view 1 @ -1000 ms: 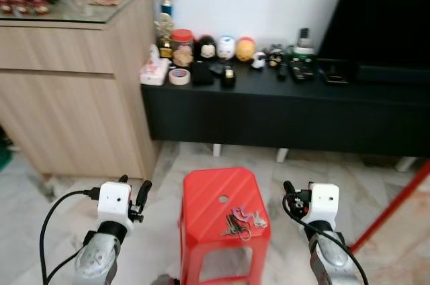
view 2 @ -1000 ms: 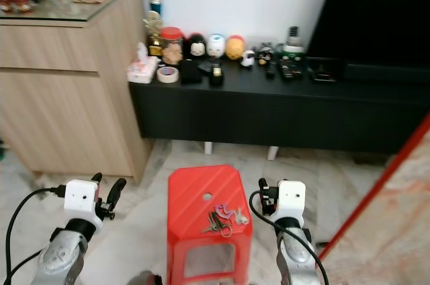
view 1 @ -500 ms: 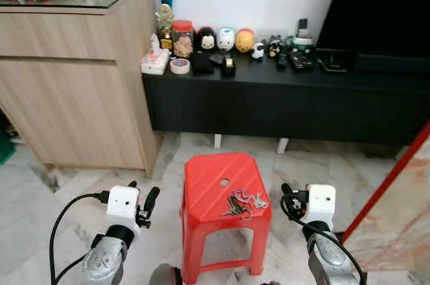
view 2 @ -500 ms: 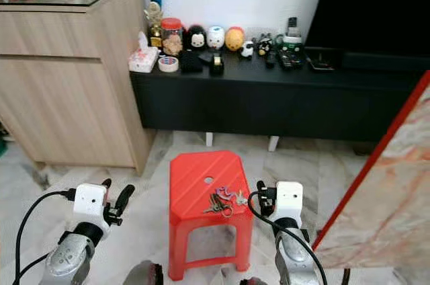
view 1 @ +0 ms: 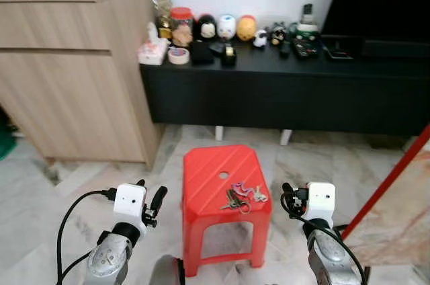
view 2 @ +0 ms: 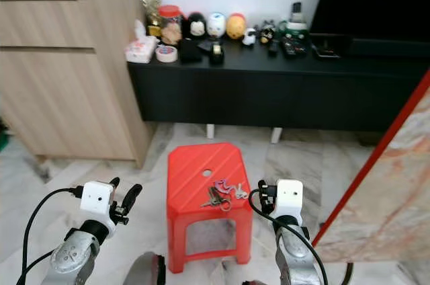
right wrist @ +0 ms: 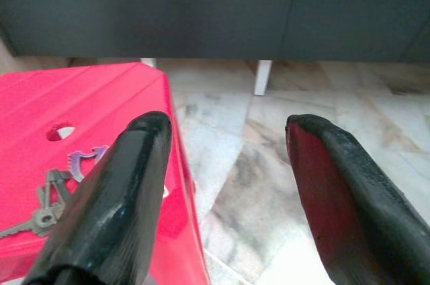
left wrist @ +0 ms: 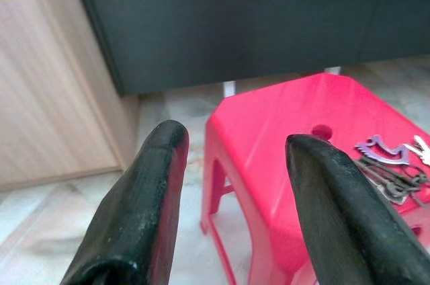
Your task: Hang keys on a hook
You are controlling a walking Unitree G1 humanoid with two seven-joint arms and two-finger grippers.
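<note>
A bunch of keys (view 1: pixel 239 197) with a purple tag lies on the right half of a red plastic stool (view 1: pixel 215 171) on the marble floor in front of me. The keys (left wrist: pixel 392 166) also appear in the left wrist view and, as the keys (right wrist: pixel 56 199), in the right wrist view. My left gripper (view 1: pixel 152 200) hangs open to the left of the stool, level with its seat. My right gripper (view 1: pixel 290 194) is open just right of the stool, close to the keys. Nothing is between either pair of fingers.
A low black TV bench (view 1: pixel 282 90) with figurines, a tape roll and remotes runs along the wall behind the stool. A wooden cabinet (view 1: pixel 74 70) stands at the left. A red-edged marble panel (view 1: pixel 396 197) leans at the right.
The camera has shifted, so the whole scene sits a little differently in the picture. Both grippers stay open beside the stool and the keys lie in the same spot.
</note>
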